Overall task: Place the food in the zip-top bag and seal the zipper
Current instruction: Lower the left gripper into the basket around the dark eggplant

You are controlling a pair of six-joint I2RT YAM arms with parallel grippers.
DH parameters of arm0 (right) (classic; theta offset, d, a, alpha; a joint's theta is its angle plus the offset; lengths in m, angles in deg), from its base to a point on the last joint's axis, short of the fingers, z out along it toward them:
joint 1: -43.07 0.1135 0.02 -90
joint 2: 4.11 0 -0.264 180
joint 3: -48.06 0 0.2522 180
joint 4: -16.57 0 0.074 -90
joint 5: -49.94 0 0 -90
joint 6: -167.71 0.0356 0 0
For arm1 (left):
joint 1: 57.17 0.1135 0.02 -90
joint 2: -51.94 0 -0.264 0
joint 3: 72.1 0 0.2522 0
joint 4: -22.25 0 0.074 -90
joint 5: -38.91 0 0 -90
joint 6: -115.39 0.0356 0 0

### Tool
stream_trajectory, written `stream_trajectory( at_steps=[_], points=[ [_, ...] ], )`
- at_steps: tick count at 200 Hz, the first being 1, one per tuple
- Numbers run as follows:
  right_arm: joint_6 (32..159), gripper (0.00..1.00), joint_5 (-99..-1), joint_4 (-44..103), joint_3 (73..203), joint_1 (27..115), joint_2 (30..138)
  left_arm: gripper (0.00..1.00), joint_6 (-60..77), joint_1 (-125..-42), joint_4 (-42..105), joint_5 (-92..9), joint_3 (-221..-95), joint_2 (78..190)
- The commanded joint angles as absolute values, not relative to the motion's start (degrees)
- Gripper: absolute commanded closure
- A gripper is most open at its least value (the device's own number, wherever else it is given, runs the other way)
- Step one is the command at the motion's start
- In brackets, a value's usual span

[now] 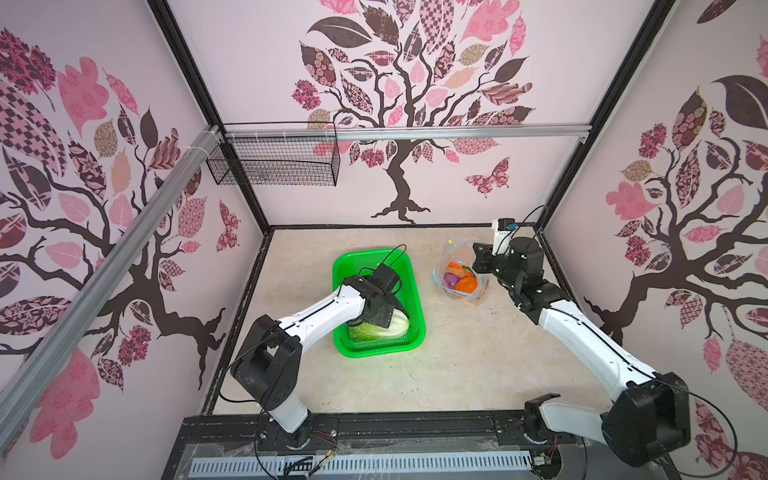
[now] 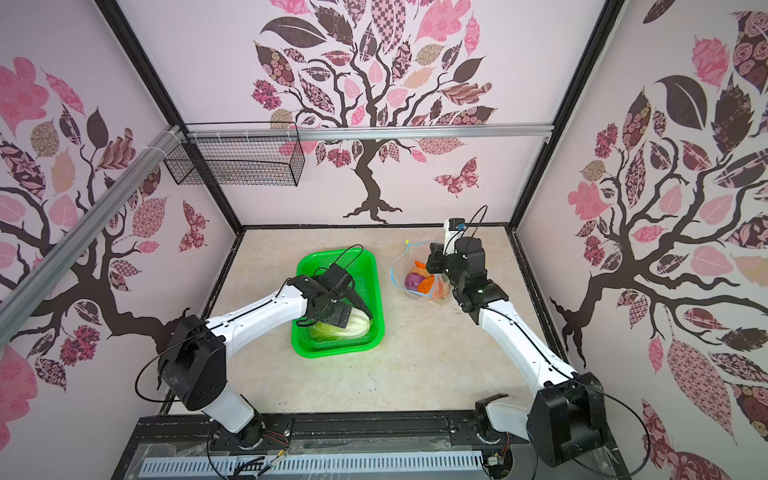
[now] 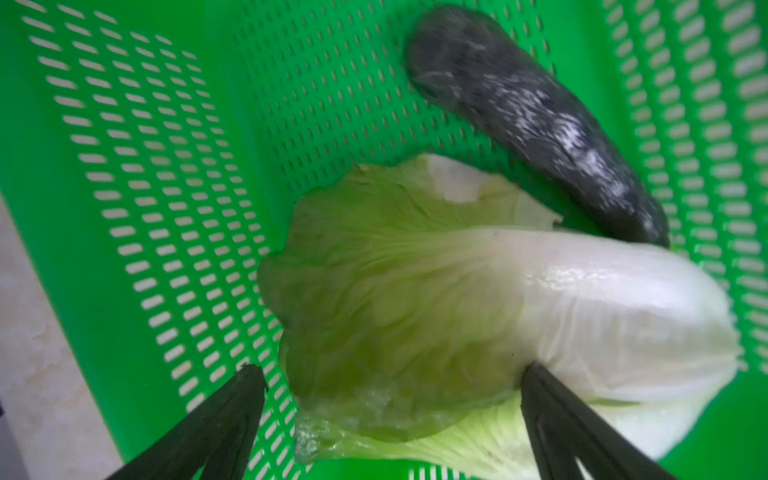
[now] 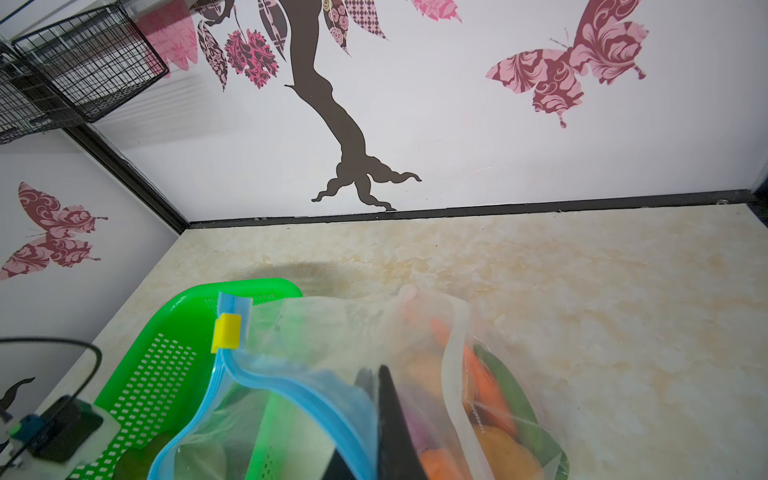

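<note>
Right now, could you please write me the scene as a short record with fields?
Left end effector: open, above the green-white leafy toy cabbage
Bright green plastic mesh basket: holds cabbage and dark elongated piece
Right end effector: shut on mouth edge of clear crinkly zip-top bag
Bag contents: purple toy onion, orange pieces
Light blue zipper strip: unsealed, yellow tab at one end

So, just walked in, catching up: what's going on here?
The open left end effector straddles the green-white leafy cabbage in the bright green mesh basket, beside a dark elongated piece. The right end effector is shut on the mouth of the clear zip-top bag, which holds an orange carrot and a purple onion. Its light blue zipper is unsealed.
</note>
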State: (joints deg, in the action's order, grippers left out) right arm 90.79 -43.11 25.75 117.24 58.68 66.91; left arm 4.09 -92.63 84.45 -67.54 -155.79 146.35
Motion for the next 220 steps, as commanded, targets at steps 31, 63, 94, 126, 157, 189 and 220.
stream_trajectory(
  at_steps=[31,63,94,126,157,189,220],
  points=[
    [91.0,1.0,-43.3,24.0,117.4,58.4,65.5,0.02,0.4,-88.5,76.6,-72.9,-160.8,149.7],
    [90.8,1.0,-42.9,24.2,117.5,58.4,65.7,0.02,2.4,-88.5,77.8,-72.9,-164.0,149.8],
    [90.9,1.0,-43.1,24.1,117.6,58.4,66.1,0.02,4.5,-88.5,78.0,-73.5,-165.4,147.5],
    [90.9,1.0,-43.3,23.9,117.5,58.4,66.2,0.02,4.3,-88.5,77.3,-69.7,-167.5,146.2],
    [91.0,1.0,-43.4,23.9,117.5,58.4,66.1,0.03,2.9,-88.5,72.1,-63.7,-168.0,148.1],
    [90.8,1.0,-43.0,23.9,117.5,58.4,65.7,0.06,1.5,-88.5,71.4,-59.2,-172.1,154.3],
    [90.7,1.0,-42.8,23.9,117.3,58.4,65.3,0.06,-0.3,-88.5,70.4,-58.3,-173.9,160.2]
  ],
)
